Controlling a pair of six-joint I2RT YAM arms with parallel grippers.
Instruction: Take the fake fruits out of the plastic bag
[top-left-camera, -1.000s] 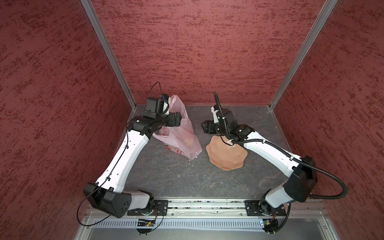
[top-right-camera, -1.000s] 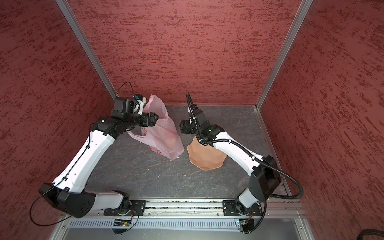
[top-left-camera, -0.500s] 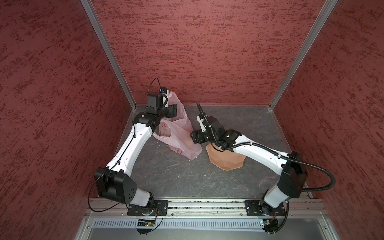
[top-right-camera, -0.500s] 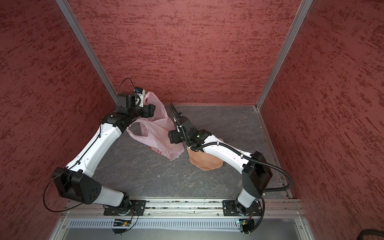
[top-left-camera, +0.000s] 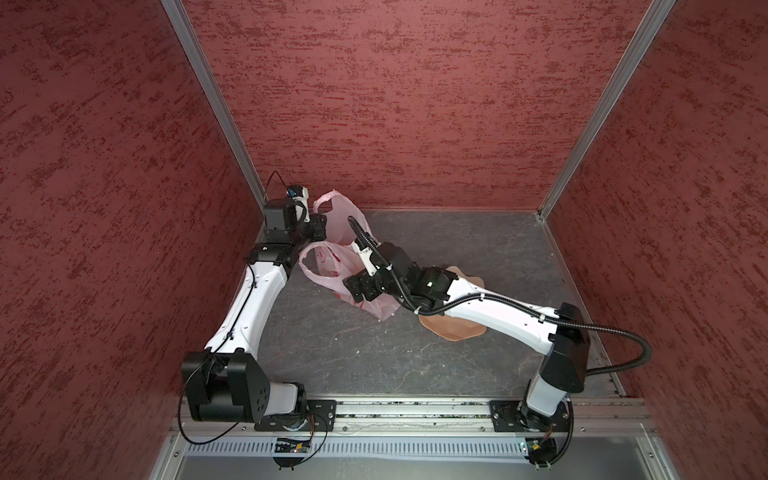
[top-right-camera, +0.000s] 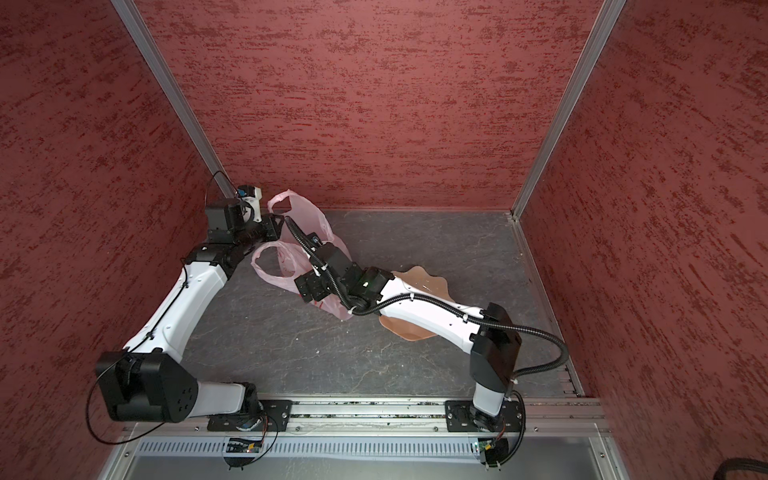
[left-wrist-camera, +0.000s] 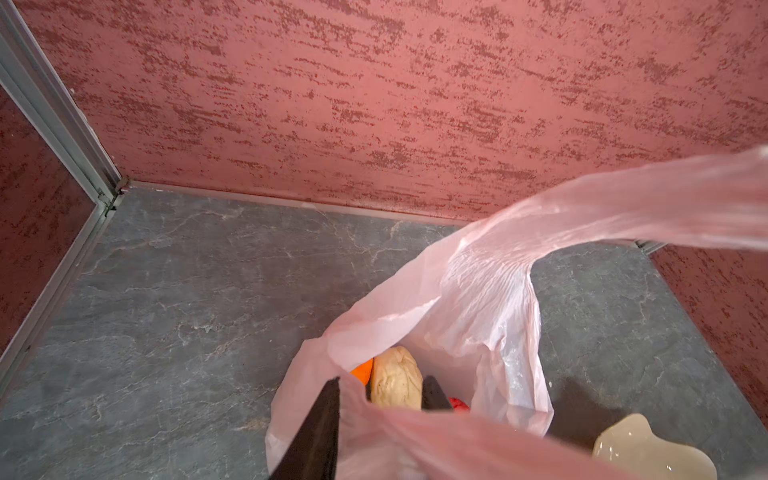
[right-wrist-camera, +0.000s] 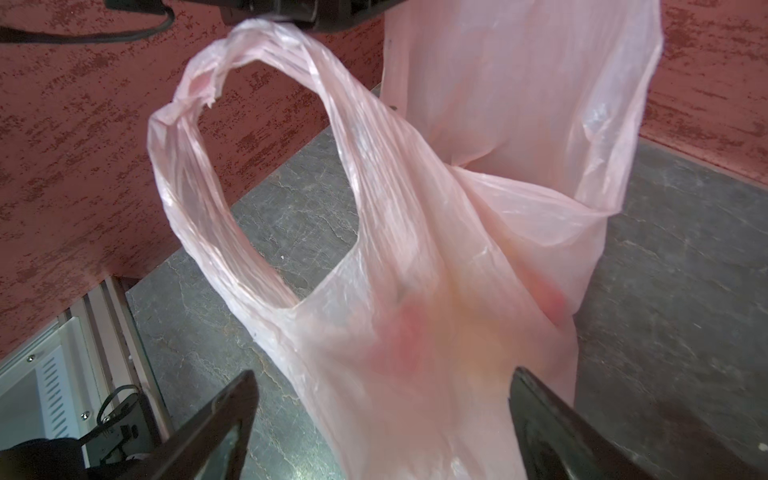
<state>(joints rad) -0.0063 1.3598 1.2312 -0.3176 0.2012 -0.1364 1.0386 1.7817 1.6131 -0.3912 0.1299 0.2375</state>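
Observation:
The pale-pink plastic bag (top-left-camera: 328, 266) (top-right-camera: 282, 262) stands at the back left of the floor. One of its loop handles (right-wrist-camera: 249, 137) is by my left gripper (top-left-camera: 318, 224) (left-wrist-camera: 382, 380), which is part open and closing. Looking into the bag's mouth in the left wrist view, I see a cream lumpy fruit (left-wrist-camera: 397, 378), an orange one (left-wrist-camera: 363, 370) and a bit of a red one (left-wrist-camera: 457, 404). My right gripper (top-left-camera: 357, 286) (right-wrist-camera: 384, 374) is open wide beside the bag's body (right-wrist-camera: 436, 332). Blurred red and yellow shapes show through the film between its fingers.
The tan wavy-edged plate (top-left-camera: 453, 328) (top-right-camera: 419, 278) lies right of the bag, partly under my right arm; its edge (left-wrist-camera: 648, 449) shows in the left wrist view. The back wall and the left corner post (top-left-camera: 232, 124) stand close behind the bag.
My left gripper has moved left to the bag's handle and is now closing. My right arm has swung left from over the plate to the bag, its jaws opening wider.

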